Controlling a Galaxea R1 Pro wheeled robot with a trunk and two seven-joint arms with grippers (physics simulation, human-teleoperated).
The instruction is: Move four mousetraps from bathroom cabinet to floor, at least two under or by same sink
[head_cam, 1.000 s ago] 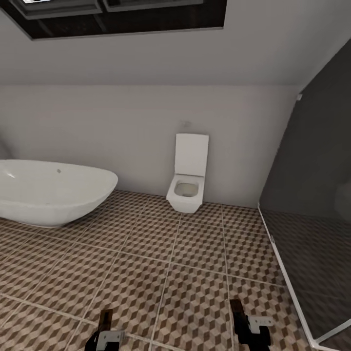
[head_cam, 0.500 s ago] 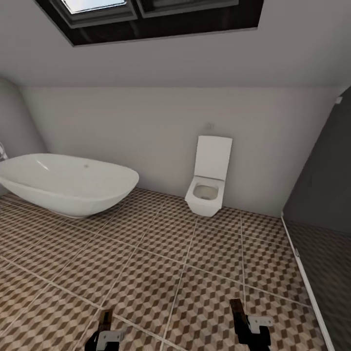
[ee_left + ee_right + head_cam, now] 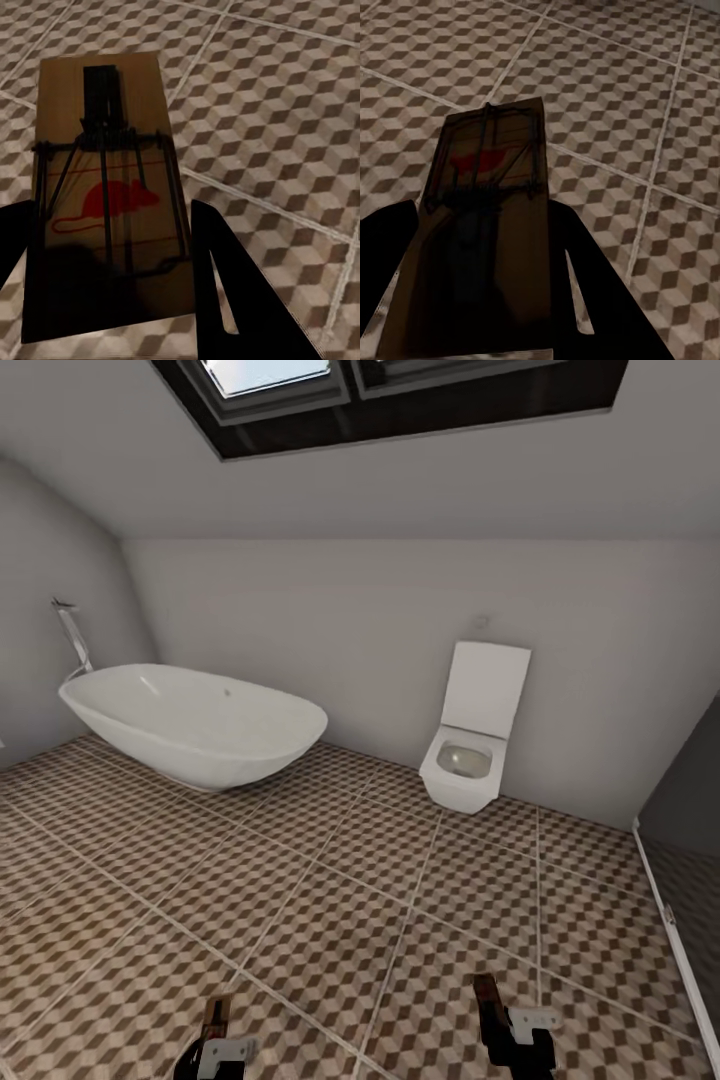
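Head camera high, facing bathroom floor (image 3: 330,920); both wrist cameras close above same tiles.

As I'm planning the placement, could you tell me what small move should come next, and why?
Probably keep turning left to look for a sink: each gripper, left and right, holds a mousetrap, while the bathtub and toilet are in sight.

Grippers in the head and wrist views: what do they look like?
Left gripper and right gripper: black bodies, each with a light grey bracket plate on the side. The fingers are flat, matte black and tapering, with no markings or cables visible.
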